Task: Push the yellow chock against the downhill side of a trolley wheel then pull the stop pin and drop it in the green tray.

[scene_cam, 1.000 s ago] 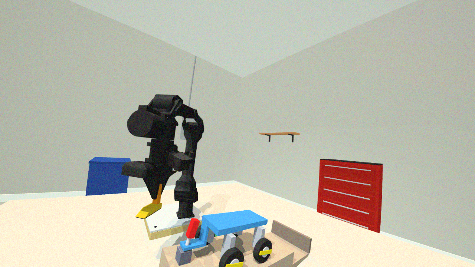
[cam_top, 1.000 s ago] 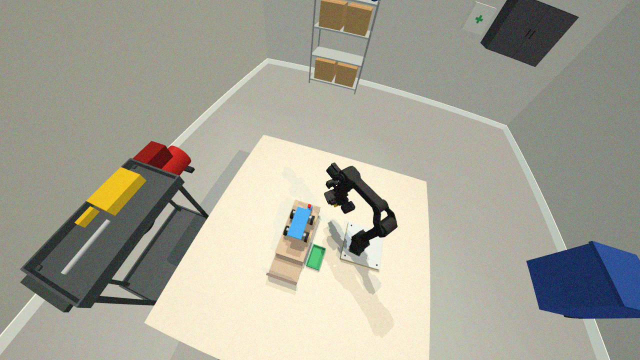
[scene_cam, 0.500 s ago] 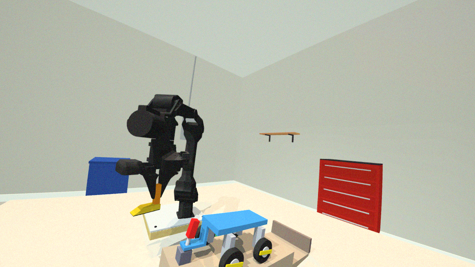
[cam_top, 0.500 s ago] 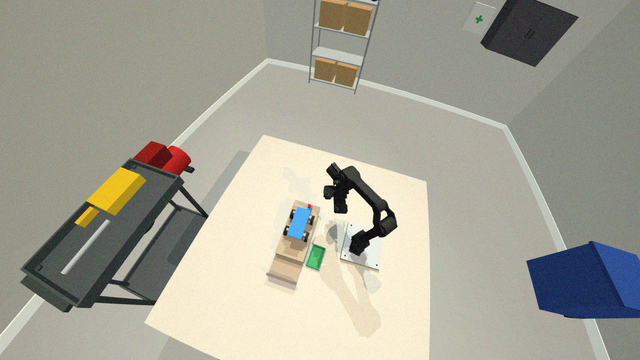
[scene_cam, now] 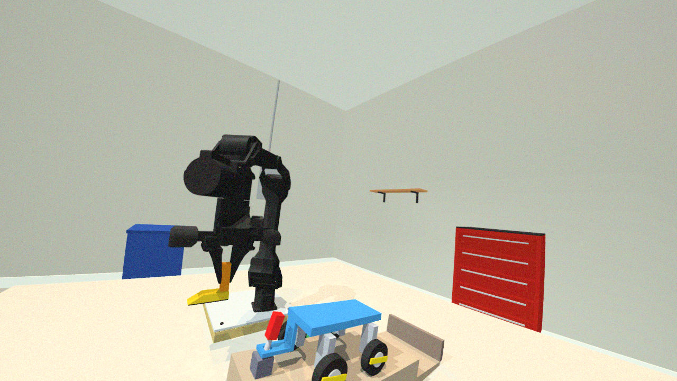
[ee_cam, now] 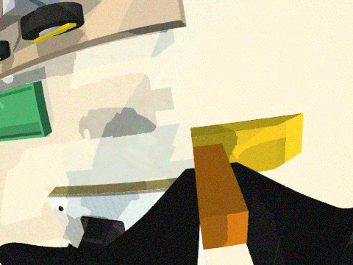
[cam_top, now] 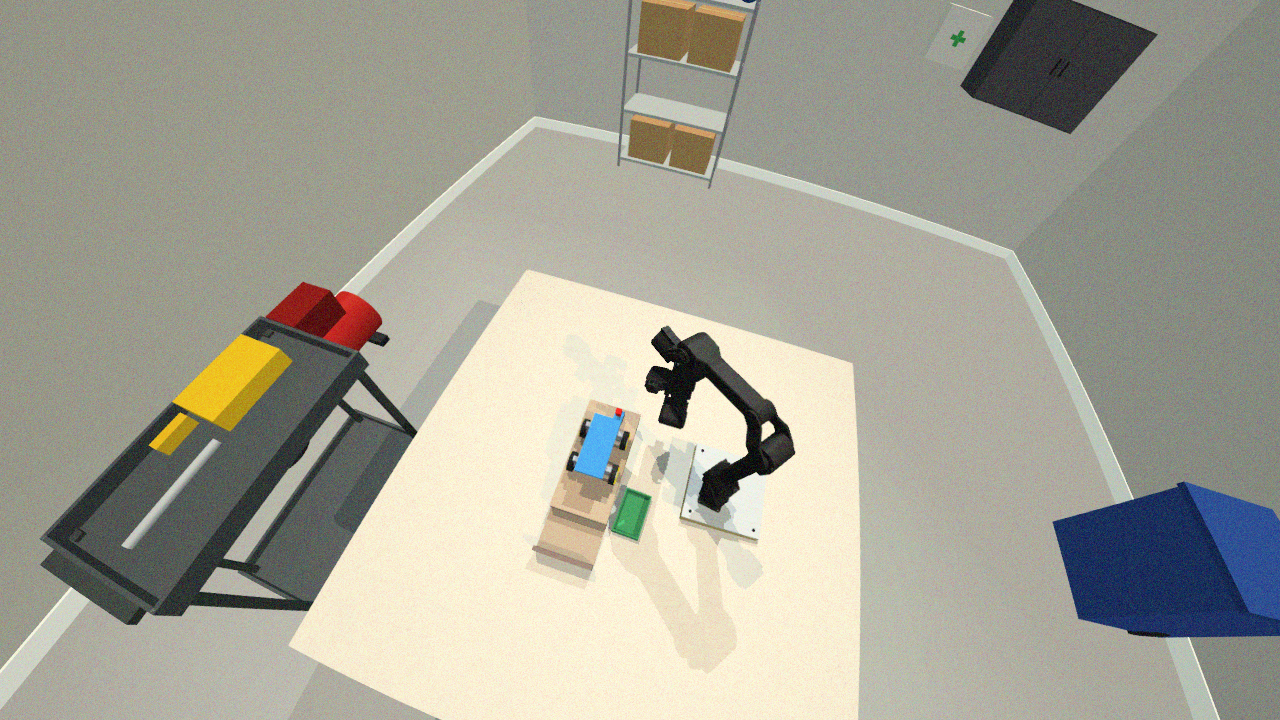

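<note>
The yellow chock [scene_cam: 208, 297] [ee_cam: 265, 147] was grasped by its orange handle [scene_cam: 225, 277] [ee_cam: 220, 180], with the jaws clenched on both sides of it and the broad base left projecting past them. It appeared to be held above the counter [cam_top: 760, 626] [scene_cam: 94, 331] [ee_cam: 276, 55], well apart from the ramp [cam_top: 563, 532] [scene_cam: 402, 353] [ee_cam: 154, 15]; in the top view it was hidden by the arm [cam_top: 733, 385] [scene_cam: 275, 203]. The blue trolley [cam_top: 601, 445] [scene_cam: 336, 315] was carried on the ramp, and the red-headed stop pin [cam_top: 618, 412] [scene_cam: 274, 326] was seated at its uphill end, its head tilted. Open ramp surface was left between the downhill wheels and the raised end board [cam_top: 563, 557] [scene_cam: 414, 337]. The green tray [cam_top: 631, 514] [ee_cam: 22, 110] was set just beside the ramp's long edge, in the strip between it and the arm's base plate [cam_top: 747, 528] [scene_cam: 222, 331] [ee_cam: 129, 206]. A gap was left between tray and plate, and open counter was seen between the ramp's side edge and the chock. All of these were placed well inside the counter's visible far edge.
</note>
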`<act>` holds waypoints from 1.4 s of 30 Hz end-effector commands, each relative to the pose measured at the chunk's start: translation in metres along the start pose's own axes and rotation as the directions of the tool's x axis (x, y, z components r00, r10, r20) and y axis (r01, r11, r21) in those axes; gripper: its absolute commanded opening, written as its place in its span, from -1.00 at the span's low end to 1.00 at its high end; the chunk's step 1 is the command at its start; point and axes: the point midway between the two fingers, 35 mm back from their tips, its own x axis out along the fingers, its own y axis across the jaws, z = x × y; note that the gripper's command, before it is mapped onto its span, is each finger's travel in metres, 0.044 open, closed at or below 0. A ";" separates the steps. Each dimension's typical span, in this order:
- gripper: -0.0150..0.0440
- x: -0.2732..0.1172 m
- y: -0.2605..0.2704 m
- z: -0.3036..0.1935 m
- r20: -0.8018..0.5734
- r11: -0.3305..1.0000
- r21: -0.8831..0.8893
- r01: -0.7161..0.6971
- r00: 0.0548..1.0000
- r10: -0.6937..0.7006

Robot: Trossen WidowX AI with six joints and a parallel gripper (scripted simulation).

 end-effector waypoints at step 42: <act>-0.49 0.006 0.157 0.040 0.001 1.000 0.000 -0.016 1.000 0.016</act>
